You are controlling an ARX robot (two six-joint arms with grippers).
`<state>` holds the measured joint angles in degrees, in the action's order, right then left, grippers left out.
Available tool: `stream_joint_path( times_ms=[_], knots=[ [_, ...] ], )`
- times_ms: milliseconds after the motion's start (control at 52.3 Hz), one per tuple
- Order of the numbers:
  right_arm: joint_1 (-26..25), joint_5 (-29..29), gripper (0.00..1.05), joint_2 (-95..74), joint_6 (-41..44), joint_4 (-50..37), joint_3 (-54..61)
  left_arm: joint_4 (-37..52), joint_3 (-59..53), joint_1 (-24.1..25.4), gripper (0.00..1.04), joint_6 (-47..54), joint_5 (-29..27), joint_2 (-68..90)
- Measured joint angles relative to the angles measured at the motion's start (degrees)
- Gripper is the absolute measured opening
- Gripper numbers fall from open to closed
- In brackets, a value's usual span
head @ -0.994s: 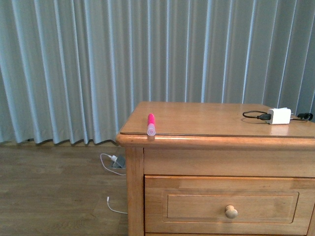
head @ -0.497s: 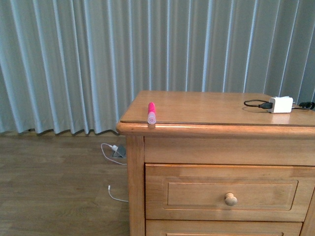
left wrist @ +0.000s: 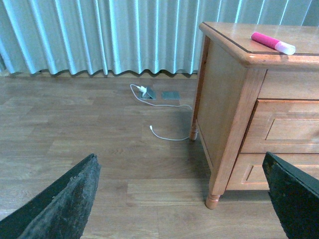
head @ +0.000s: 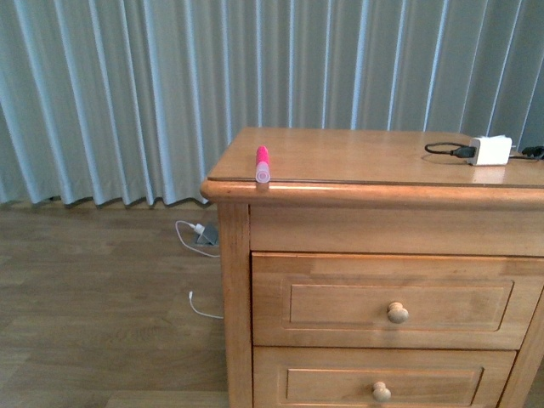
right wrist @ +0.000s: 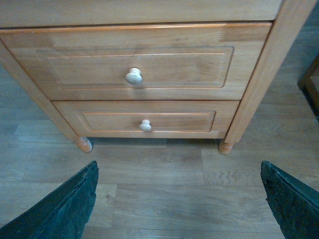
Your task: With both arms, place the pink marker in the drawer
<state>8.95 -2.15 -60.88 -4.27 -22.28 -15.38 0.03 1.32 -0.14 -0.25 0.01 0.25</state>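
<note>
The pink marker [head: 263, 163] lies on the oak nightstand's top [head: 357, 157] at its front left edge, pale round end toward me; it also shows in the left wrist view [left wrist: 271, 43]. The taller drawer [head: 340, 302] is closed, its round knob [head: 398, 313] facing me; it also shows in the right wrist view [right wrist: 189, 69]. Neither arm shows in the front view. My left gripper [left wrist: 179, 164] is open and empty above the floor, beside the nightstand's left side. My right gripper [right wrist: 179, 167] is open and empty, low in front of the drawers.
A shallower closed drawer [head: 382, 391] sits below the taller one. A white charger block with black cable [head: 490, 150] lies on the top at the right. A white cable and adapter [head: 200, 234] lie on the wood floor by the grey curtain [head: 127, 85].
The front view has shifted: the nightstand sits higher in the picture and the lower drawer has come into view. The marker and charger have not moved on the top.
</note>
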Motion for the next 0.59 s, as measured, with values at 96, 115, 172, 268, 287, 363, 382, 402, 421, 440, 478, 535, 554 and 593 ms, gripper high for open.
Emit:
stream_joint_path(
  times_ms=[96,115,172,268,287,363,382,402,421,440,478,535,554,593],
  knots=[
    [3.0,-1.9,0.96,-9.4,-0.8,-3.2,-4.7,0.0,0.0,0.0,0.99,0.0,0.0,0.0],
    [3.6,-2.4,0.96,-11.4,-1.0,-3.7,-5.8,0.0,0.0,0.0,0.99,0.0,0.0,0.0],
    [5.0,-3.8,0.96,-17.0,-1.7,-4.9,-9.0,0.0,0.0,0.0,0.99,0.0,0.0,0.0],
    [6.6,-7.0,0.96,-26.1,-2.8,-6.6,-14.4,0.0,0.0,0.0,0.99,0.0,0.0,0.0],
    [6.8,-7.8,0.96,-27.6,-3.1,-6.8,-15.3,0.0,0.0,0.0,0.99,0.0,0.0,0.0],
    [7.5,-10.7,0.96,-33.2,-4.2,-7.8,-19.0,0.0,0.0,0.0,0.99,0.0,0.0,0.0],
    [7.7,-11.3,0.96,-34.5,-4.6,-8.1,-19.8,0.0,0.0,0.0,0.99,0.0,0.0,0.0],
    [7.8,-11.7,0.96,-35.6,-4.9,-8.3,-20.7,0.0,0.0,0.0,0.99,0.0,0.0,0.0],
    [7.9,-12.0,0.96,-36.7,-5.3,-8.3,-21.6,0.0,0.0,0.0,0.99,0.0,0.0,0.0],
    [8.1,-12.5,0.96,-37.8,-5.4,-8.4,-22.5,0.0,0.0,0.0,0.99,0.0,0.0,0.0],
    [8.3,-13.1,0.96,-39.3,-5.6,-8.8,-23.8,0.0,0.0,0.0,0.99,0.0,0.0,0.0],
    [8.7,-13.7,0.96,-42.0,-6.1,-8.9,-26.5,0.0,0.0,0.0,0.99,0.0,0.0,0.0],
    [8.8,-13.9,0.96,-42.8,-6.1,-9.0,-27.4,0.0,0.0,0.0,0.99,0.0,0.0,0.0],
    [8.9,-14.1,0.96,-44.0,-6.1,-9.3,-28.6,0.0,0.0,0.0,0.99,0.0,0.0,0.0]
  ],
)
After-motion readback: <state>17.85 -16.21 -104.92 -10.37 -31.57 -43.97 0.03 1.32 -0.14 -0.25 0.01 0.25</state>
